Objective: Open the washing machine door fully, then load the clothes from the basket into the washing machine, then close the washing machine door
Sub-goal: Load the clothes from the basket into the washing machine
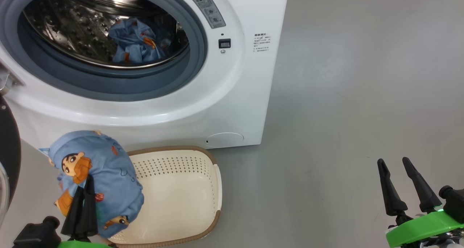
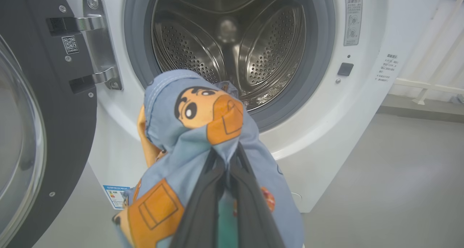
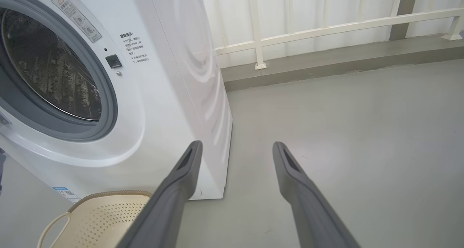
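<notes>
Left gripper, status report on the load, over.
Left gripper shut on blue garment, held up facing drum. Right gripper open, holding nothing. Door open, second garment already inside. Nothing blocking the opening.

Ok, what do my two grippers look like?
They match. The left gripper and right gripper each have two long, black, tapering fingers with a recessed slot near the tip. The fingers rise from a bright green mount beside a rounded black knob.
</notes>
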### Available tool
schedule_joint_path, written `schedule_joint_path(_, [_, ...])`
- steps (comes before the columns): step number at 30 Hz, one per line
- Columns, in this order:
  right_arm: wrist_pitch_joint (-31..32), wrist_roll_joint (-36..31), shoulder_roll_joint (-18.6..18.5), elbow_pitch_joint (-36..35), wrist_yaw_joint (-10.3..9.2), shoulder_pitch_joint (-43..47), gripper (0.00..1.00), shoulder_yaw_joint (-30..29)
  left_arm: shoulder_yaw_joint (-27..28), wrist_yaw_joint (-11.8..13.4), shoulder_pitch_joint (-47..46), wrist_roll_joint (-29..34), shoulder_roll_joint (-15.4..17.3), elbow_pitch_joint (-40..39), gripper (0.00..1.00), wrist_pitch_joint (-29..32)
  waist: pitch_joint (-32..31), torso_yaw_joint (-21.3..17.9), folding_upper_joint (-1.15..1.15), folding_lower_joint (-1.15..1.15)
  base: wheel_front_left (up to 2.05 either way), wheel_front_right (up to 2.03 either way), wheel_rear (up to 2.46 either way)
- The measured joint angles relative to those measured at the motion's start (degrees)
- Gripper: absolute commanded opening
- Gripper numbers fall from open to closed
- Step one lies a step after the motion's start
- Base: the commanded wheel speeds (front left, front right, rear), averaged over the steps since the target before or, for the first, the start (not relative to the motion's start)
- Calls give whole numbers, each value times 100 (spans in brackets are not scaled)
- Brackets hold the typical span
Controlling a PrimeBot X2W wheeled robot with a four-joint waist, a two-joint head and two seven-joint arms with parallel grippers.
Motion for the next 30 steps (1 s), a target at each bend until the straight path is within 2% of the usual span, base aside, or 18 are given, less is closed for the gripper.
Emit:
schedule_joint_path(8, [0,-1,42,-51,0,-18,100,-2,43,0,-40,-2,-1,-14,0,0,157,-47,0,0,0,0,0])
schedule_joint_path(13, [0,-2,107,-76,0,-55,100,8,-40,0,-427,-18,4,57,0,0,331,-54,0,0,0,0,0])
schedule_joint_path(22, [0,-11,237,-155,0,-635,100,158,-178,0,-2037,-77,214,605,0,0,886,-113,0,0,0,0,0])
schedule_joint_path(26, [0,-14,323,-153,0,-913,100,303,-23,0,-2914,-367,279,1146,0,-1,1181,-211,0,0,0,0,0])
schedule_joint_path(30, [0,-19,436,-120,0,-1141,100,504,60,0,-3686,-513,527,1911,0,-1,1419,-401,0,0,0,0,0])
